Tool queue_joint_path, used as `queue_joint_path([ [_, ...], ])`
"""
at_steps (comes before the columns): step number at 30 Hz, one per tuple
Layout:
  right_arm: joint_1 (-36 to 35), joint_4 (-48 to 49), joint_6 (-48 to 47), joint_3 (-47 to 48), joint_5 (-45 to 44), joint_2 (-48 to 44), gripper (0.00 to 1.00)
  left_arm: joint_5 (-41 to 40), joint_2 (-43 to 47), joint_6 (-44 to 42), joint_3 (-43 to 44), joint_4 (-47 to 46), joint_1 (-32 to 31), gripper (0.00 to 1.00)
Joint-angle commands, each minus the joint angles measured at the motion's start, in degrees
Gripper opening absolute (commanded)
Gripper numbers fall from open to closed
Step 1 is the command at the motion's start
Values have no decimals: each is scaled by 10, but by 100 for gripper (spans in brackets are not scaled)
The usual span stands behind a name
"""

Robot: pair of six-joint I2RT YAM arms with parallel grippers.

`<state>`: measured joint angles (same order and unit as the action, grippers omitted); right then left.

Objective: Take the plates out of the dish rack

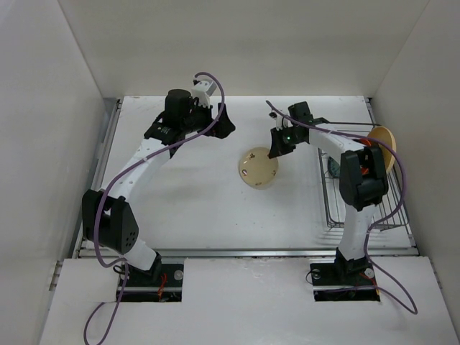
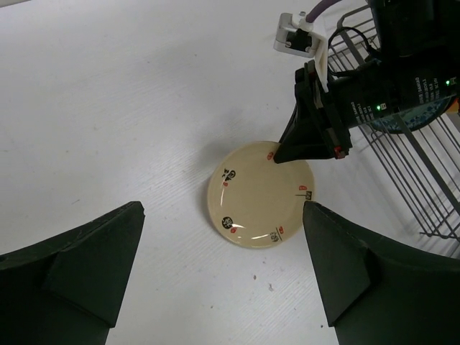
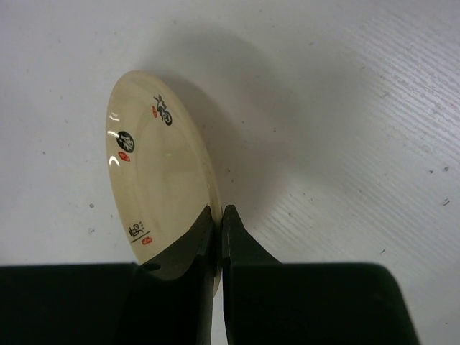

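**Top view.** The right gripper [image 1: 275,151] pinches the rack-side rim of the cream plate [image 1: 258,168], which sits low over the table [image 1: 194,208], just left of the dish rack [image 1: 330,208]. A tan plate [image 1: 384,147] stands at the rack's far right corner. The left gripper [image 1: 219,122] hovers farther left of the rack, apart from the plate.

**Left wrist.** The left gripper [image 2: 223,208] has its jaws wide and holds nothing, with the cream plate [image 2: 259,205] framed between them. You cannot tell whether the plate's far edge touches the table. If the right gripper [image 2: 287,154] lets go while the plate is tilted, expect it to drop and clatter or skid. If you bring the left arm in, it may knock the plate or meet the right wrist.

**Right wrist.** The right gripper [image 3: 218,215] is clamped narrow on the thin rim of the cream plate [image 3: 154,172]. It is a shallow bite on glossy glaze, so a slip is plausible.

**Writing.** The plate carries small black glyphs and red seal-like marks, too small to read. No brand is legible.
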<state>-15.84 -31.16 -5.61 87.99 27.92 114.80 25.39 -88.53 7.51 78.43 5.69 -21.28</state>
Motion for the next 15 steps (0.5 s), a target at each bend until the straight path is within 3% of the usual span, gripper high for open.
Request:
queue_joint_path([
  [1,-4,-2,14,31,-28,2,0,-13,30,-2,9,-8,-1,91],
  [8,-4,-8,19,41,-52,25,3,-13,30,-2,15,-2,-1,100],
  [12,-4,-14,19,41,-58,31,21,-18,30,-2,15,-2,-1,100],
  [13,-4,-19,19,41,-64,31,31,-18,30,-2,15,-2,-1,100],
  [15,-4,-19,19,47,-64,31,38,-18,30,-2,15,-2,-1,100],
])
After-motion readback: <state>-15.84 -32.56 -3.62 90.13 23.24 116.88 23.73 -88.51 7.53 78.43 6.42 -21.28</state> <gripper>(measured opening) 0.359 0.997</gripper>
